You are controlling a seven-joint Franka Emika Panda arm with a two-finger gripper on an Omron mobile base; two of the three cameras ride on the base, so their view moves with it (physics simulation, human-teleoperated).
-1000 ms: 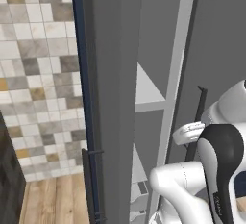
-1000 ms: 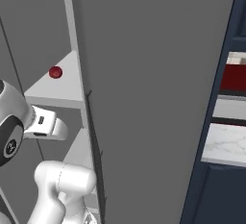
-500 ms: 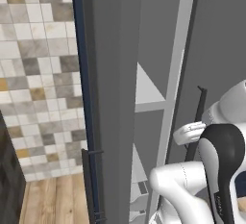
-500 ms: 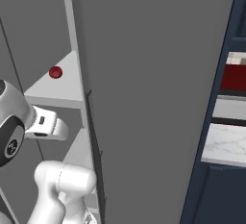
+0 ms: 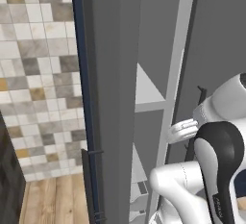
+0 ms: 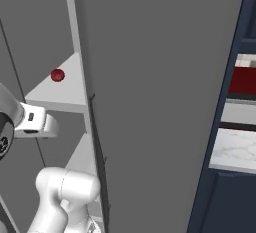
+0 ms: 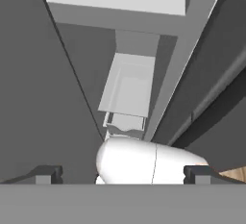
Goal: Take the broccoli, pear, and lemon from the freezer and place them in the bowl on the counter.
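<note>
The freezer (image 6: 45, 37) stands open in front of me, with pale grey shelves inside. The pear (image 6: 57, 75), small and dark red, rests on the upper shelf (image 6: 62, 94) near its back. That same shelf (image 5: 146, 93) shows bare in the left base view. My gripper (image 7: 122, 172) is open with nothing between its fingertips (image 7: 48, 172), and it looks down the inside of the freezer at an open pale drawer (image 7: 127, 86). My white hand (image 6: 32, 122) hangs just below the pear's shelf, left of the door's edge. The counter (image 6: 235, 149) shows at the far right.
The freezer door (image 6: 160, 102) stands swung open as a wide grey panel to my right, its dark handle (image 5: 198, 117) close to my wrist. A navy cabinet edge (image 6: 220, 127) borders the counter. A tiled wall (image 5: 38, 83) and wood floor (image 5: 53, 201) lie left of the freezer.
</note>
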